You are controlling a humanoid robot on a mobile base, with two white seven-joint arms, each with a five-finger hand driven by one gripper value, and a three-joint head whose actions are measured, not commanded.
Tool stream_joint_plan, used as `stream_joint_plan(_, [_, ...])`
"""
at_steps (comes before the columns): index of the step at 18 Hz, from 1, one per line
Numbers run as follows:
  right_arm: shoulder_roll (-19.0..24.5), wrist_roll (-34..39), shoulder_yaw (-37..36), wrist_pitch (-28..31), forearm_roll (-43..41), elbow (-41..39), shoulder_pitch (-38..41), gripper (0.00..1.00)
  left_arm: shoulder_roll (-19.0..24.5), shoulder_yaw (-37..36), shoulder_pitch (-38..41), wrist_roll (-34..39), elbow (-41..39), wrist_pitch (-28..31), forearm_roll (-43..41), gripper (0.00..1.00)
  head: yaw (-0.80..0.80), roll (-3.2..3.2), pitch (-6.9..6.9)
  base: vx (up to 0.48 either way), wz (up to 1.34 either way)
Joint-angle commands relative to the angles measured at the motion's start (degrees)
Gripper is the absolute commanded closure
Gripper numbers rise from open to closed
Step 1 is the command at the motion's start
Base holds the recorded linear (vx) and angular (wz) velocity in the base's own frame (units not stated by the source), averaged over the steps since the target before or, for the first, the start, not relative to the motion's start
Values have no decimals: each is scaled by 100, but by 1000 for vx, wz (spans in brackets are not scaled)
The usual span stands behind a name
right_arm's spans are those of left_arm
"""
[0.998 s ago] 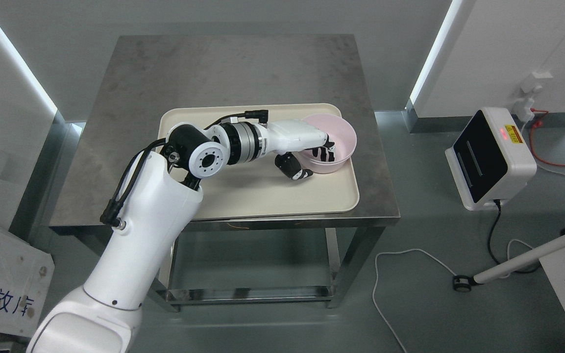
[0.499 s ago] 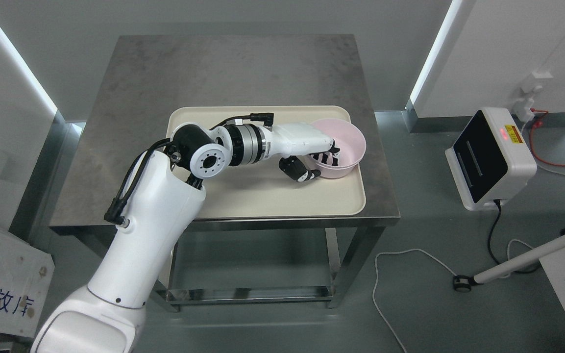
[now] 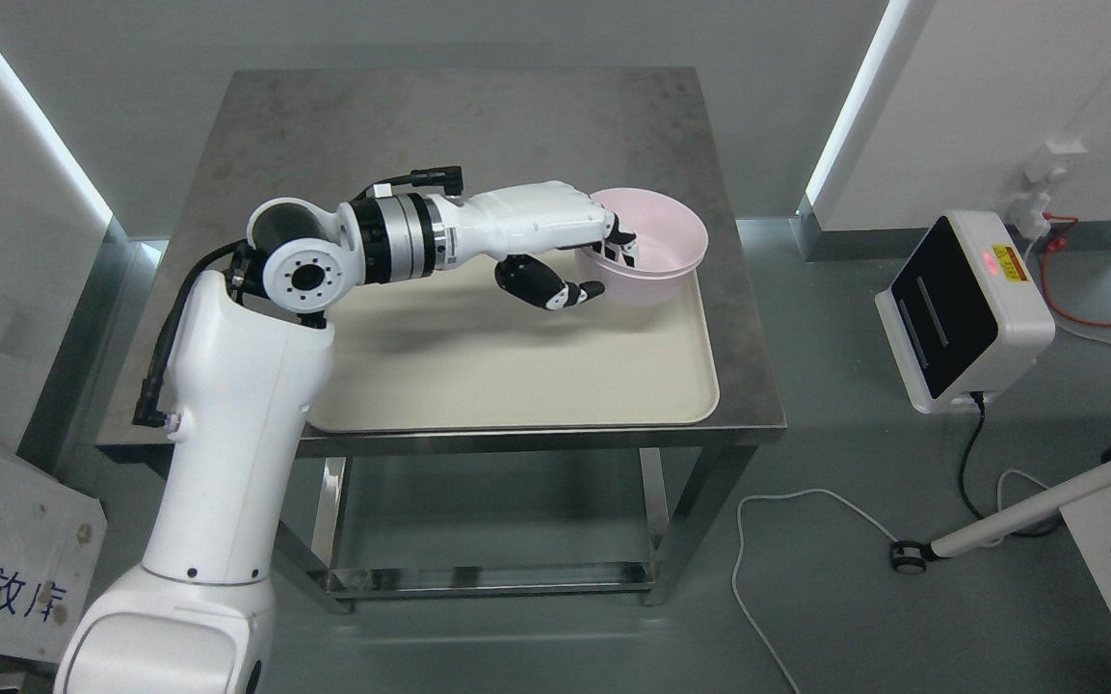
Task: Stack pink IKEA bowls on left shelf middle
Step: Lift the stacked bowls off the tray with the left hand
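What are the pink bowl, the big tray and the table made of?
The bowl, held by the left hand, looks like plastic: even pink colour, thin smooth rim, soft sheen. The tray is probably plastic too: plain cream, matte, with rounded corners. The table looks like metal, likely steel: a dull grey, blotchy top and shiny silver legs.

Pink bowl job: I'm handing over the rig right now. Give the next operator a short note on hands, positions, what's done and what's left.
Left hand: shut on the pink bowl, fingers inside the near rim, thumb under the outside wall.
Right hand: not in view.
Pink bowl: appears lifted clear above the far right corner of the cream tray, which sits on the steel table.
Done: the bowl is grasped and picked up.
Left: carry it to the middle of the left shelf and stack it there. No shelf and no other bowl show in the head view, so locate them first.
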Motion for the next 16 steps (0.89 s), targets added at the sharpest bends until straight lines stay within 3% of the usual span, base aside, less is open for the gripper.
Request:
stream_joint_plan(1, [-100, 5, -70, 5, -432, -193, 167, 0, 783, 1946, 489, -302, -594, -465, 1496, 100, 0, 0, 0, 0, 0])
stream_joint_plan(5, [-100, 5, -70, -4, -432, -193, 167, 0, 1707, 2191, 1386, -303, -832, -1000, 2746, 100, 0, 0, 0, 0, 0])
stream_joint_plan(9, [-100, 5, -62, 5, -432, -193, 167, 0, 1796, 2465, 1861, -311, -832, -1169, 3002, 100, 0, 0, 0, -2, 4])
stream_joint_plan(16, [-100, 5, -62, -4, -432, -193, 167, 0, 1717, 2255, 2135, -294, -885, -1169, 3161, 99, 0, 0, 0, -106, -50])
